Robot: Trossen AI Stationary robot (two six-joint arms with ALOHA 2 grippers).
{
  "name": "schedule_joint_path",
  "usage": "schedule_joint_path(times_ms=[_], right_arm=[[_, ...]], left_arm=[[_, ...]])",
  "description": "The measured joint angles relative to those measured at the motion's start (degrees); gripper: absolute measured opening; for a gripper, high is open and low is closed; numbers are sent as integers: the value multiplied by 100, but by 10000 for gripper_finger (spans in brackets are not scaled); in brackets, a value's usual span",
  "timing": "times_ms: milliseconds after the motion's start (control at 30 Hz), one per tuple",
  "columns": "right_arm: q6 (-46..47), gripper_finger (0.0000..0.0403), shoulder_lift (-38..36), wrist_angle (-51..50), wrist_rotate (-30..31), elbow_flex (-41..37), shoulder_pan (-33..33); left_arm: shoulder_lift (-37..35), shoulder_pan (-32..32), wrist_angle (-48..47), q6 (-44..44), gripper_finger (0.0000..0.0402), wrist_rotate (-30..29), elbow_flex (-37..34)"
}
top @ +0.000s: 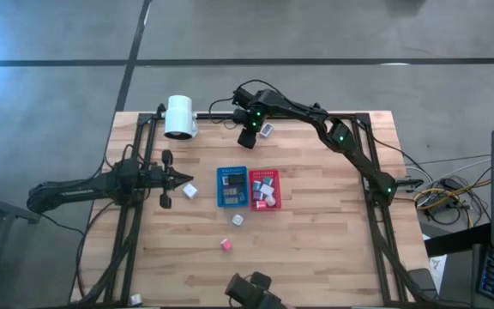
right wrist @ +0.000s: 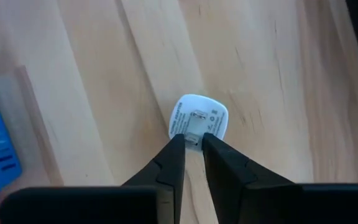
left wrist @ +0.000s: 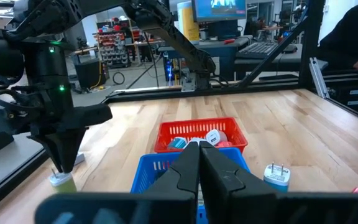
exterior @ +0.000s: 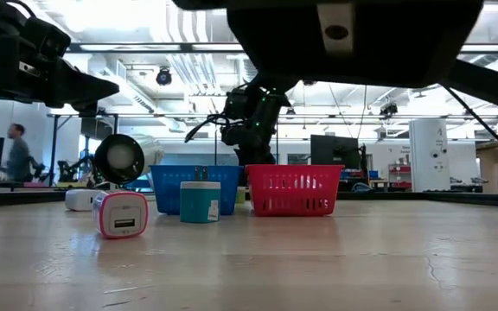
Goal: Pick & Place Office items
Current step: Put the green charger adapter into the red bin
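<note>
My right gripper (right wrist: 192,140) is at the table's far edge (top: 254,134), pointing steeply down, shut on a white plug cube (right wrist: 199,116) that lies on the wood with its prongs up. My left gripper (top: 181,178) is shut and empty, held level at the left, pointing toward the trays (left wrist: 199,149). A white cube (top: 189,190) lies just in front of it. Several items lie in the blue tray (top: 231,187) and the red tray (top: 264,189). On the near table lie a white cube (top: 237,220) and a pink cube (top: 226,245). My right gripper pinches the white cube at its prong face (right wrist: 194,132), at the edge nearest the fingers, between its two fingertips (right wrist: 176,147). The fingers come from above, slanting down. The cube rests on the table; whether only a prong is caught, I cannot tell.
A big white cylinder (top: 179,117) lies at the far left corner. The two trays stand side by side mid-table. In the low view a pink-rimmed cube (exterior: 121,213) and a teal cube (exterior: 200,203) stand before the trays. A person (exterior: 17,151) stands in the room beyond.
</note>
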Motion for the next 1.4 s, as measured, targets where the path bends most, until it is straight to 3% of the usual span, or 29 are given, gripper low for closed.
schedule_joint_path(times_ms=[233,467,600,800,1033,1400], right_arm=[[51,75,-82,-13,31,-9,11],[121,167,-181,84,87,-9,47],[350,226,-126,132,490,-5,100],[561,277,20,205,775,-11,140],[551,282,26,493,792,-11,148],[391,233,35,606,553,-245,174]], left_arm=[[0,0,-6,-37,14,0,0],[0,0,-28,-37,14,-2,0],[0,0,-26,-37,14,-2,0],[0,0,-20,-37,14,-9,0],[0,0,-4,7,14,-17,0],[0,-2,8,7,14,-17,0]])
